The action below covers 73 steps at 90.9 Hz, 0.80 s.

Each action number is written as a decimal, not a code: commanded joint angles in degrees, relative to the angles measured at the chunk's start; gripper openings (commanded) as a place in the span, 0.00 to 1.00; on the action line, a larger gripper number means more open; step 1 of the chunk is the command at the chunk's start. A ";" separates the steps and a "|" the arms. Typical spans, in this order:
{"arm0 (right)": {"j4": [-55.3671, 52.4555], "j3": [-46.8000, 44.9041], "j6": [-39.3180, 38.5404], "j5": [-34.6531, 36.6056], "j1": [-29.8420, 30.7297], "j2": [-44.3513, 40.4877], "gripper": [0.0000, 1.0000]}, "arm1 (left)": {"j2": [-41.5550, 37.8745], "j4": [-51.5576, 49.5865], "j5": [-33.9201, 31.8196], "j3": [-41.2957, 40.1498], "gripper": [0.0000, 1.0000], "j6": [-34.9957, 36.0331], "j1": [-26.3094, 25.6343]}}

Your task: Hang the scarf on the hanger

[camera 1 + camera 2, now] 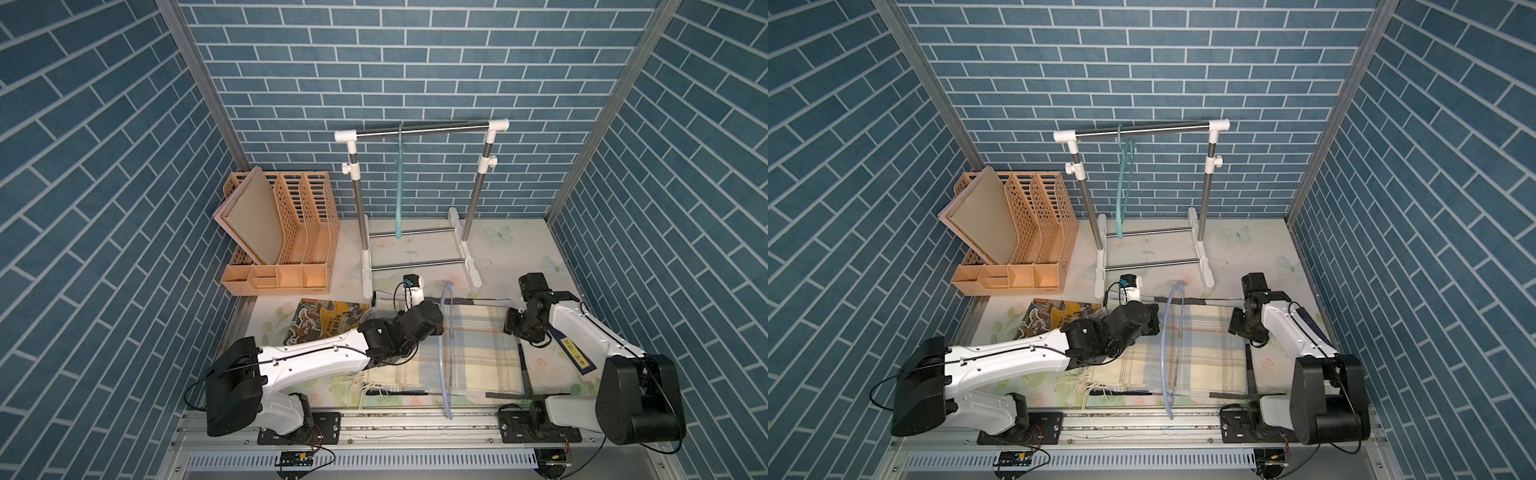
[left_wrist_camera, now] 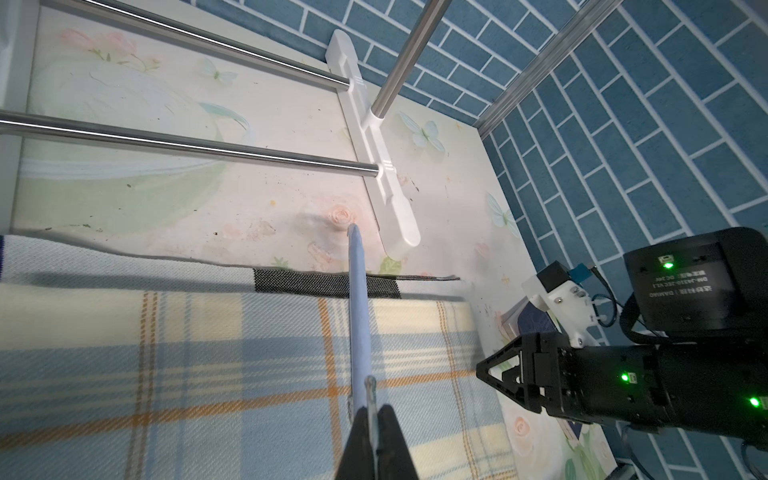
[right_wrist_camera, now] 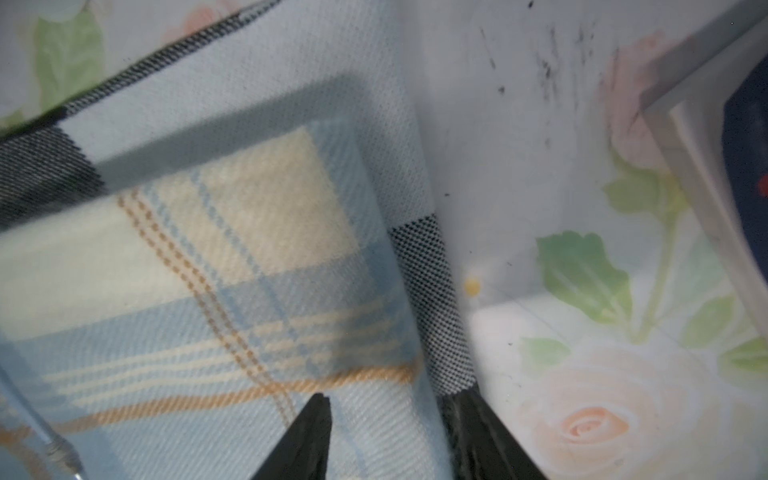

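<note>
The plaid scarf, cream and pale blue with orange lines, lies flat on the table between the arms. Held in the air above it is a translucent pale blue hanger, running from the front edge toward the rack. My left gripper is shut on the hanger's thin metal hook well above the scarf. My right gripper stands open at the scarf's right edge. One of its fingers rests over the cloth and the other by the black checked border.
A white and steel clothes rack stands at the back with a teal hanger on its bar. An orange file organiser sits back left, a picture book in front of it. A dark blue book lies under the right arm.
</note>
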 commanded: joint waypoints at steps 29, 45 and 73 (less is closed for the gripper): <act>-1.65 -0.60 -0.15 0.43 -0.12 3.87 0.27 | -1.03 1.15 1.14 -1.56 0.00 1.13 -0.32; -1.68 -0.61 -0.19 0.32 -0.08 2.63 0.01 | -0.74 1.14 1.07 -1.56 0.00 0.91 -0.32; -4.09 1.48 -0.15 -6.93 0.65 -8.26 0.00 | -1.03 0.13 -0.28 -1.74 0.00 0.05 -0.31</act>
